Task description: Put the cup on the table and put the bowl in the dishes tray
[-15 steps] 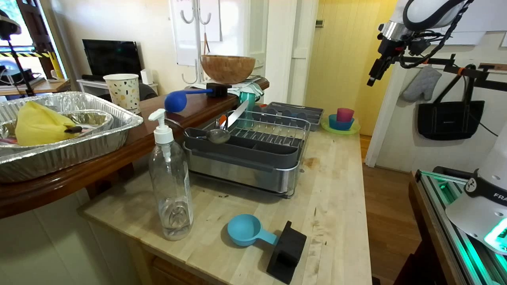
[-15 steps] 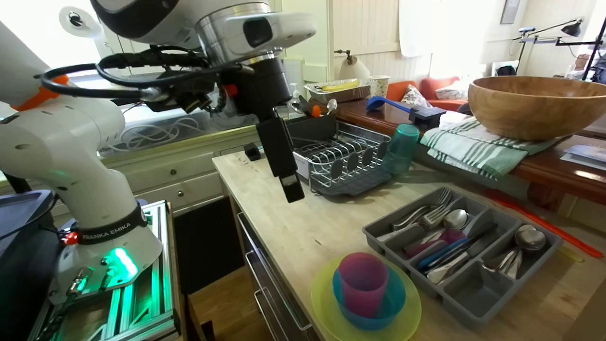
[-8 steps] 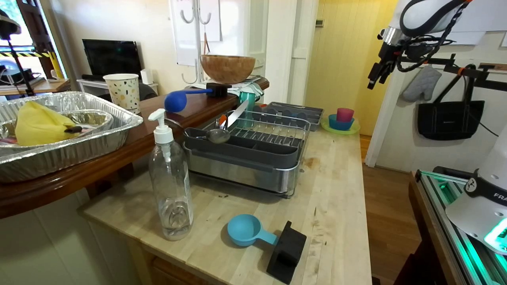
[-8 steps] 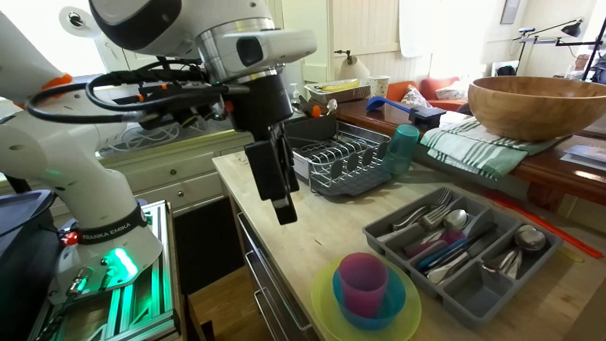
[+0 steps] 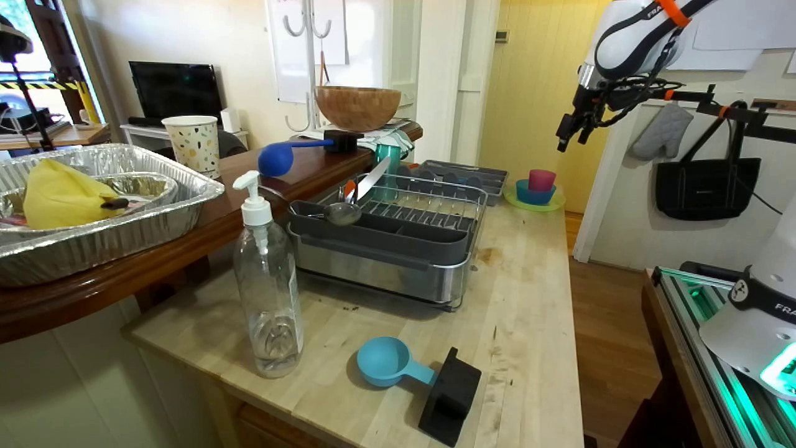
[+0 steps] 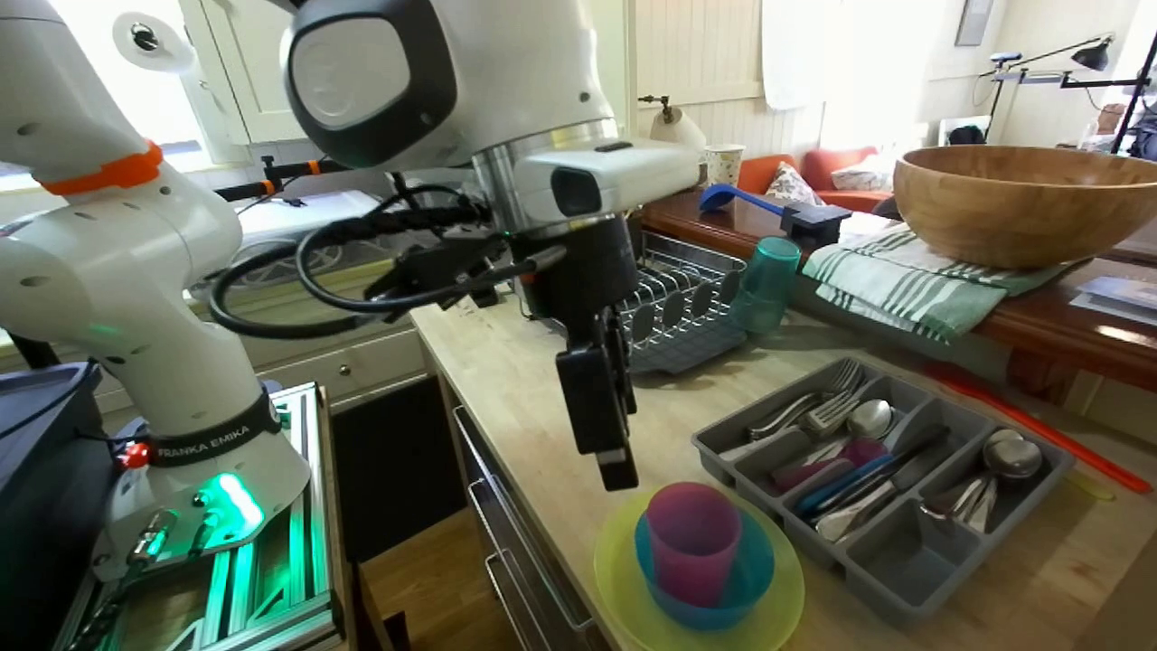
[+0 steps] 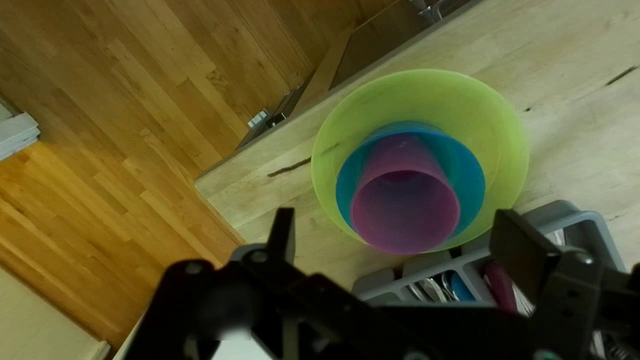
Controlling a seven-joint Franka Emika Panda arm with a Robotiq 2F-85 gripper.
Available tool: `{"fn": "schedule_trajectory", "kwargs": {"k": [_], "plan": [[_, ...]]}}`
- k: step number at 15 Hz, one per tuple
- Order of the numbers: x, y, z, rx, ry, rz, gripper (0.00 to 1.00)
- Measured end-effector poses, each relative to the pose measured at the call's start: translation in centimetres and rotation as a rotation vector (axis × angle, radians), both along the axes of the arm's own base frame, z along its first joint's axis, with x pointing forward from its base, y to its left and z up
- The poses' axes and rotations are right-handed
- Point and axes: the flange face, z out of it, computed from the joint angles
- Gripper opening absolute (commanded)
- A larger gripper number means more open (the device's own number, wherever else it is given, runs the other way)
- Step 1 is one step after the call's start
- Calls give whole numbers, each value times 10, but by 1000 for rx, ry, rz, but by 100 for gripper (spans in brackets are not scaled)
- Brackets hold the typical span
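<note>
Jaws wide, lower and nearer

Nearer the table [image 5: 522, 298] than half a second ago, the arm [image 6: 533, 81] has come down and in; in an exterior view it now hides more of the dishes tray [image 5: 373, 275]. The gripper [image 5: 573, 144], jaws well apart, holds and touches nothing; in the wrist view its body is dark and unclear. The plate [image 6: 619, 570], cut off by the lower edge of an exterior view, carries the bowl [image 6: 701, 617]; the cup [image 6: 694, 556], unmoved, stands inside, partly hiding it.
</note>
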Motion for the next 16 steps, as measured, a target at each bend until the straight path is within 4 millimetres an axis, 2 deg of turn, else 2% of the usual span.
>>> {"fn": "schedule_trajectory", "kwargs": {"k": [7, 13, 14, 15, 16], "plan": [[35, -8, -38, 26, -16, 14, 100], [49, -10, -54, 67, -48, 46, 100], [52, -9, -55, 74, -53, 53, 94], [55, -9, -56, 80, -57, 59, 78], [58, -8, -58, 84, -59, 67, 68]]}}
